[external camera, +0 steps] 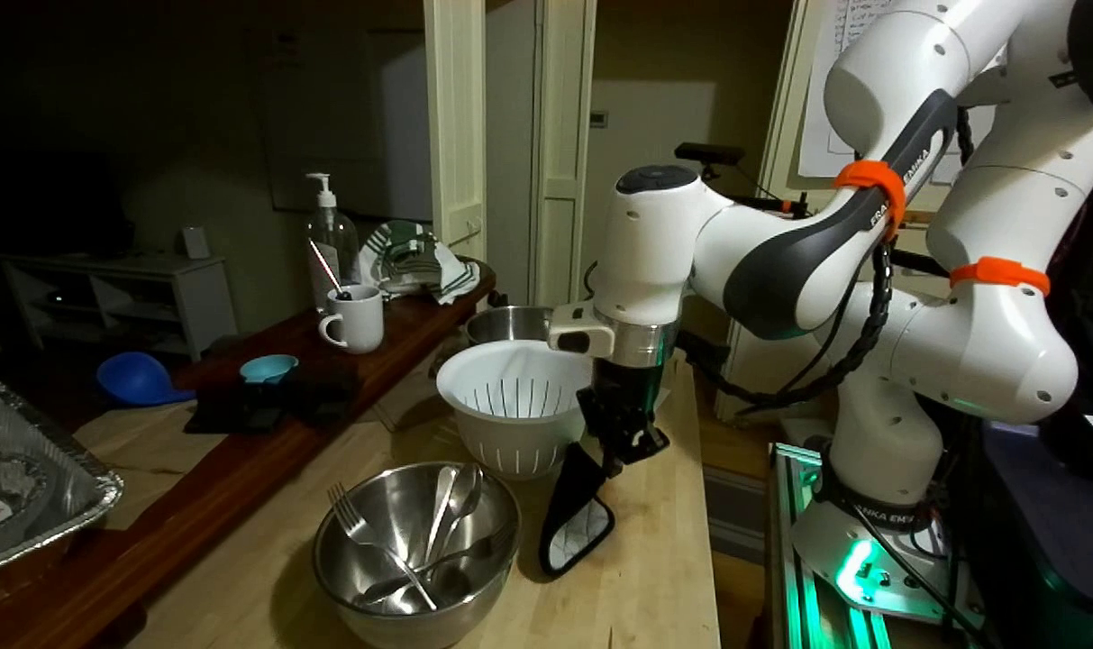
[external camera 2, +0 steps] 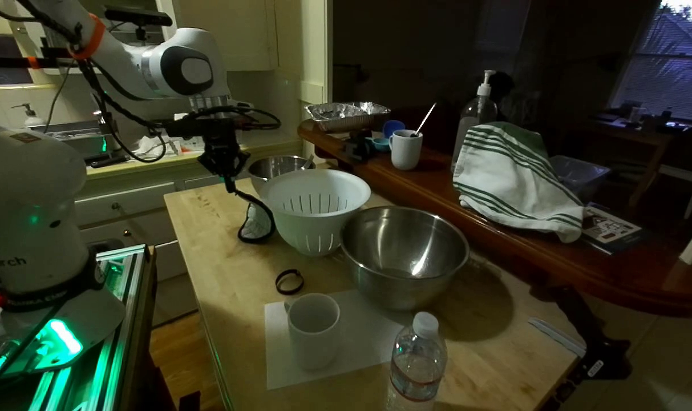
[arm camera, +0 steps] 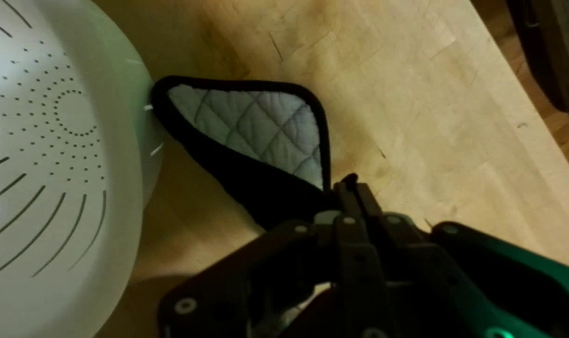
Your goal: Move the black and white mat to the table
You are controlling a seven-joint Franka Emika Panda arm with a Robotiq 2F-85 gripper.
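Observation:
The black and white mat (external camera: 582,539) is a thin quilted piece with a pale diamond-stitched side, a black side and a black border. It hangs folded from my gripper (external camera: 613,464) above the light wooden table (external camera: 650,577). It also shows in an exterior view (external camera 2: 258,221) and in the wrist view (arm camera: 261,126). In the wrist view the gripper (arm camera: 357,188) is shut, with the mat's dark edge pinched between the fingertips. The mat's far end is close beside the white colander (arm camera: 141,108). I cannot tell whether its lower tip touches the table (external camera 2: 231,274).
A steel bowl with cutlery (external camera: 334,590) stands near the mat; another steel bowl (external camera 2: 403,288) stands beyond the colander. A white mug (external camera 2: 314,337) on paper, a water bottle (external camera 2: 419,362) and a black ring (external camera 2: 290,282) are also on the table. A raised brown counter (external camera: 267,451) runs alongside.

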